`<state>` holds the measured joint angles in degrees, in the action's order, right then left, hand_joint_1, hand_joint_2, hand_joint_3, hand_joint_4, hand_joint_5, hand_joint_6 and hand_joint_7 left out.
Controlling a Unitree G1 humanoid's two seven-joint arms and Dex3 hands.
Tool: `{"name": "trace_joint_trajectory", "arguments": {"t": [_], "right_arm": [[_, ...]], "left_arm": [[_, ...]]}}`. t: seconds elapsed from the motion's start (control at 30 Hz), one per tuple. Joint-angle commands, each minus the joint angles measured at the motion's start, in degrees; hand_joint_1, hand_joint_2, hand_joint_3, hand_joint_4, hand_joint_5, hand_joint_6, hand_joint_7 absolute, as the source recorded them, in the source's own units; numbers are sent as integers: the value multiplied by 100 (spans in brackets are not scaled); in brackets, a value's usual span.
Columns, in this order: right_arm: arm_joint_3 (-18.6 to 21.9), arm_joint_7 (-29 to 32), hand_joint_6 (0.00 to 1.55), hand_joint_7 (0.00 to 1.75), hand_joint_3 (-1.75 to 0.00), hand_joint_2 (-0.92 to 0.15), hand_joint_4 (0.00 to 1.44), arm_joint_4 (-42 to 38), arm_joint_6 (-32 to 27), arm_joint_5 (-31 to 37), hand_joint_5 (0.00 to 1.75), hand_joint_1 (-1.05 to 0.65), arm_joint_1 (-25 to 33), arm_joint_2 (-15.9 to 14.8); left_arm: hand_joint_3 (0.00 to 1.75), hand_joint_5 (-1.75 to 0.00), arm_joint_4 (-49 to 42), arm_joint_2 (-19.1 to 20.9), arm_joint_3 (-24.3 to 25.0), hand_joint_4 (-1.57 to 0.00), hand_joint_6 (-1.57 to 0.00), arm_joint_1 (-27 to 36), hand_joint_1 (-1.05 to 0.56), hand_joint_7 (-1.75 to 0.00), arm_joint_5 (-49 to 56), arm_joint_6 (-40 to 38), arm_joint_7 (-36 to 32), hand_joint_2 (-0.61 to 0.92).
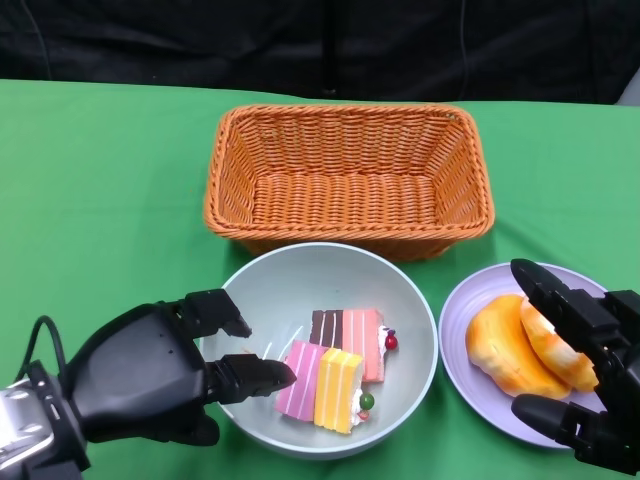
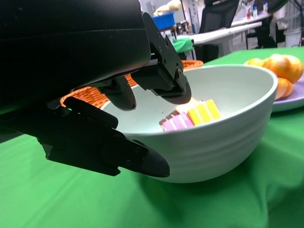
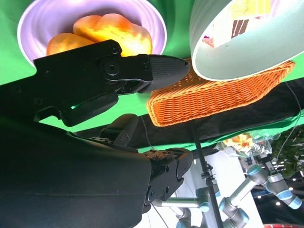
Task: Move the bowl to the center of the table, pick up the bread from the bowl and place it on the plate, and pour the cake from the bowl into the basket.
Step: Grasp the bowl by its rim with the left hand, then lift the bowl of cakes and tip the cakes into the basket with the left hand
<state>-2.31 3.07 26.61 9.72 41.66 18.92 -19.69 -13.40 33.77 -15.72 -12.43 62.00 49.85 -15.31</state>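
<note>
Stage: I judge the bread step done; the bread (image 1: 525,345) lies on the plate (image 1: 470,295), and the pour is what remains.
Bowl: the bowl (image 1: 300,275) sits near the front edge of the table (image 1: 100,180), about midway between its left and right edges, just in front of the basket (image 1: 350,175).
Cake: four striped cake (image 1: 335,375) pieces lie in the bowl, toward its front half.
Basket: it stands directly behind the bowl, its long axis running left to right; its front wall is just beside the bowl's far rim.
Plate: it lies just right of the bowl, near the front right of the table.
Left hand: my left hand (image 1: 160,370) is at the bowl's left rim. In the left wrist view one finger reaches over the rim inside and another lies under the outer wall, so the rim sits between them. I cannot tell whether they are clamped yet.
Right hand: my right hand (image 1: 580,370) is over the right side of the plate, fingers apart, holding nothing.
Key relation: the basket lies straight beyond the bowl from me, and the left hand is the nearer one, already at the rim.
Next move, my judgement: firm the left grip, lift, and tip the far rim over the basket's front wall.
Risk: a one-sided rim grip may let the bowl swing.
</note>
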Motion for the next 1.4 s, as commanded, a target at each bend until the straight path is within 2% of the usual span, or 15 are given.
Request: {"name": "trace_joint_trajectory", "arguments": {"t": [0.03, 0.2, 0.3, 0.37, 0.4, 0.43, 0.47, 0.5, 0.53, 0.6, 0.8, 1.0, 1.07, 1.13, 1.4], "right_arm": [[11, 40, 21, 4, -36, -92, 23, -28, 20, -51, 66, -60, -18, 48], [-2, 50, 21, 4, -35, -92, 23, -55, 35, -40, 66, -60, -42, 86], [-20, 71, 23, 4, -34, -92, 24, -57, 48, -23, 67, -59, -55, 119], [-7, 180, 28, 7, -34, -92, 28, -78, 107, -25, 69, -59, -58, 167], [5, 241, 30, 8, -33, -92, 30, -102, 151, -40, 70, -58, -64, 186], [14, 290, 33, 9, -32, -92, 32, -114, 185, -53, 71, -58, -61, 203], [30, 375, 34, 10, -32, -92, 34, -140, 248, -102, 71, -58, -59, 234], [40, 432, 38, 12, -31, -92, 37, -159, 293, -135, 73, -56, -57, 255], [63, 523, 40, 13, -30, -92, 39, -203, 394, -226, 74, -55, -62, 286], [102, 625, 43, 14, -29, -92, 42, -279, 547, -378, 76, -53, -77, 316], [199, 764, 46, 15, -31, -92, 43, -501, 723, -464, 78, -50, -178, 305], [215, 695, 46, 15, -31, -92, 44, -557, 592, -362, 79, -52, -267, 327], [196, 685, 47, 15, -30, -92, 44, -572, 591, -358, 80, -52, -275, 332], [171, 662, 47, 15, -29, -92, 43, -598, 596, -386, 80, -52, -281, 335], [80, 715, 46, 14, -29, -92, 42, -745, 577, -289, 80, -53, -320, 370]], "left_arm": [[1, -94, -569, 92, -381, -34, -75, -297, -40, -9, 288, -186, -317, 86], [0, -96, -1371, -11, -1031, -57, -95, -702, -37, -13, 757, -278, -1650, 86], [0, -127, -1884, -12, -1574, -62, -113, -1086, -36, -13, 1232, -392, -2661, 85], [0, -162, -2183, -59, -1910, -63, -122, -1317, -37, -20, 1555, -637, -3519, 83], [0, -168, -2314, -86, -2051, -70, -121, -1409, -36, -33, 1667, -749, -3893, 83], [0, -172, -2413, -95, -2169, -77, -107, -1478, -36, -72, 1729, -824, -4160, 83], [0, -173, -2491, -96, -2294, -79, -99, -1549, -35, -90, 1798, -876, -4449, 83], [3, -174, -2559, -92, -2404, -87, -86, -1609, -32, -133, 1839, -914, -4655, 88], [4, -174, -2460, -28, -2472, -89, -81, -1634, -33, -148, 1843, -907, -4818, 89], [4, -175, -2237, 103, -2546, -92, -78, -1645, -37, -155, 1787, -881, -4952, 91], [6, -175, -1176, 677, -2213, -95, -79, -1286, -35, -161, 1210, -709, -4566, 92], [9, -175, -320, 1107, -1588, -97, -76, -593, -20, -174, -107, -115, -3603, 91], [92, -175, 13, 1188, -1336, -99, -76, -380, -15, -175, -579, 90, -3209, 49], [126, -175, 293, 1207, -1098, -101, -75, -212, -14, -175, -993, 239, -2798, 32], [155, -175, 681, 854, -427, -101, -74, 8, -15, -175, -2392, 673, -1467, 20]]}}
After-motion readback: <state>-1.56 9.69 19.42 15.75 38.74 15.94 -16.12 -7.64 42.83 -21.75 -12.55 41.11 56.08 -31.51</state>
